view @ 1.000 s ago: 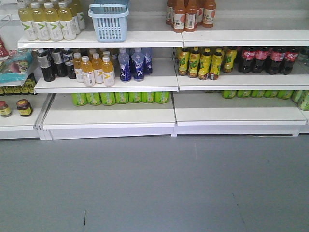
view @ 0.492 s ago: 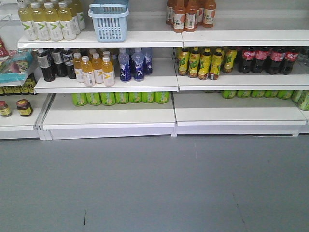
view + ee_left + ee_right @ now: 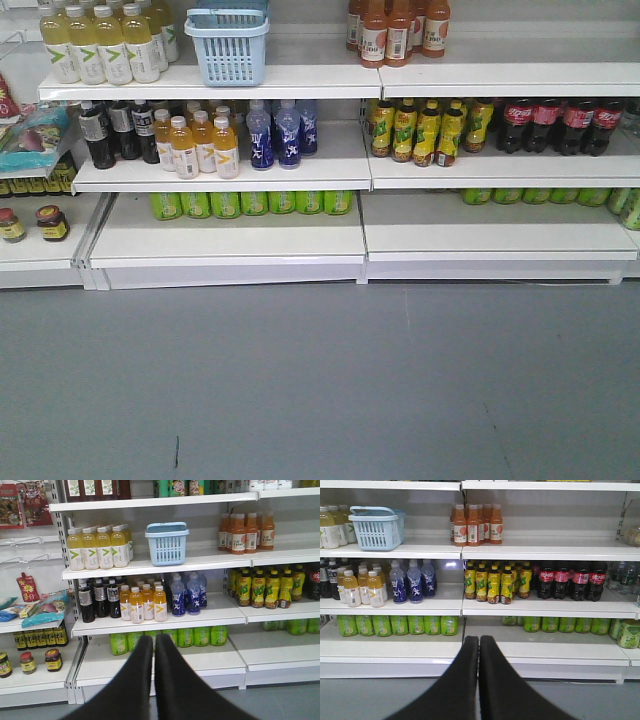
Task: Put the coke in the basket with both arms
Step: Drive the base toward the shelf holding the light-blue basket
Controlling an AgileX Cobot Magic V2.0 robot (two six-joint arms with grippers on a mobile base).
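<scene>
The light blue basket [image 3: 227, 48] stands on the top shelf, left of centre, between yellow drink bottles and orange ones. It also shows in the left wrist view as the basket [image 3: 167, 544] and in the right wrist view as the basket [image 3: 375, 528]. The coke is at the right of the middle shelf. My left gripper [image 3: 154, 638] is shut with nothing in it, far back from the shelves and pointing at the lower shelf. Likewise shut and holding nothing, my right gripper [image 3: 479, 639] hangs over the floor in front of the bottom shelf. Neither arm shows in the front view.
Dark cola bottles with red labels [image 3: 560, 125] stand at the right of the middle shelf, beside yellow-green bottles [image 3: 425, 130]. Blue bottles [image 3: 275, 135] and orange-yellow bottles [image 3: 195, 145] fill the left half. Green bottles [image 3: 250, 203] line the lowest shelf. Grey floor [image 3: 320, 380] lies in front.
The shelves sit very slightly further right in the front view. Nothing on them has moved.
</scene>
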